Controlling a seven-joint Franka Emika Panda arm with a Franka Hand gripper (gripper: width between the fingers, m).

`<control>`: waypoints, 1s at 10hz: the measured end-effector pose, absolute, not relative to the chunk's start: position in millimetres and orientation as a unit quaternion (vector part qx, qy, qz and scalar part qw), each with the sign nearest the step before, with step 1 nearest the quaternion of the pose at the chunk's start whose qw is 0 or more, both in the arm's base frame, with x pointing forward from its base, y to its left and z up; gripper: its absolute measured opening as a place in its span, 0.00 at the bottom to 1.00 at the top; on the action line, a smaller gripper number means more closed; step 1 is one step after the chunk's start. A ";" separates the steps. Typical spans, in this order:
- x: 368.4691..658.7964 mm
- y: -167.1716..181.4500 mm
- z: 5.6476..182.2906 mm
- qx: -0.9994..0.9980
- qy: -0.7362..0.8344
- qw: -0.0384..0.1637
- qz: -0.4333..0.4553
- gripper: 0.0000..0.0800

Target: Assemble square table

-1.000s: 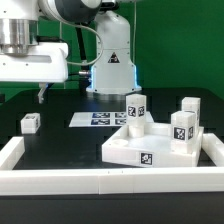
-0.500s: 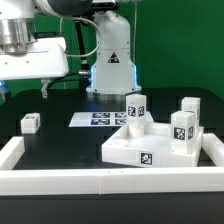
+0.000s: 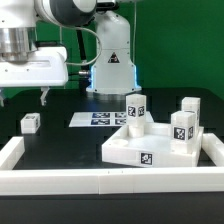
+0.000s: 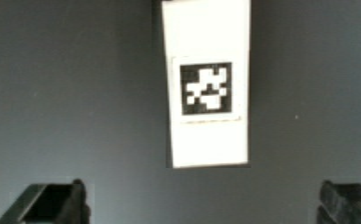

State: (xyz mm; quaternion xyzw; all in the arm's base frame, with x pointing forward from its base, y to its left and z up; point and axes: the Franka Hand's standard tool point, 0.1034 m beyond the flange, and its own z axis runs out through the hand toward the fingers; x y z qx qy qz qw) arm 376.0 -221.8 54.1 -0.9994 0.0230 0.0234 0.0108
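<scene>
The square table slab [image 3: 150, 148], white with tags on its sides, lies at the exterior view's right. Three white leg posts stand on it: one at the back left [image 3: 136, 108], one at the back right [image 3: 189, 106], one at the front right [image 3: 183, 127]. A fourth tagged leg [image 3: 30, 122] lies alone on the black table at the left. My gripper [image 3: 22, 98] hangs open above that leg without touching it. In the wrist view the leg [image 4: 212, 85] lies lengthwise ahead of the open gripper [image 4: 202, 205], with nothing between the fingers [image 4: 52, 205].
The marker board [image 3: 100, 118] lies flat behind the slab, in front of the robot base [image 3: 112, 62]. A long low white wall [image 3: 100, 182] borders the front, and continues up the left side [image 3: 10, 150] and the right side [image 3: 212, 150].
The hand has sunk a little toward the lone leg at the left. The jaws stay wide open. The slab and the posts on it have not moved.
</scene>
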 end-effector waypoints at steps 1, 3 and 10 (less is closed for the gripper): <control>380.0 -220.0 50.6 -0.999 0.024 0.018 0.044 0.81; 385.0 -210.8 47.6 -0.993 0.034 0.047 0.103 0.81; 376.7 -223.6 35.2 -0.959 -0.032 0.036 0.280 0.81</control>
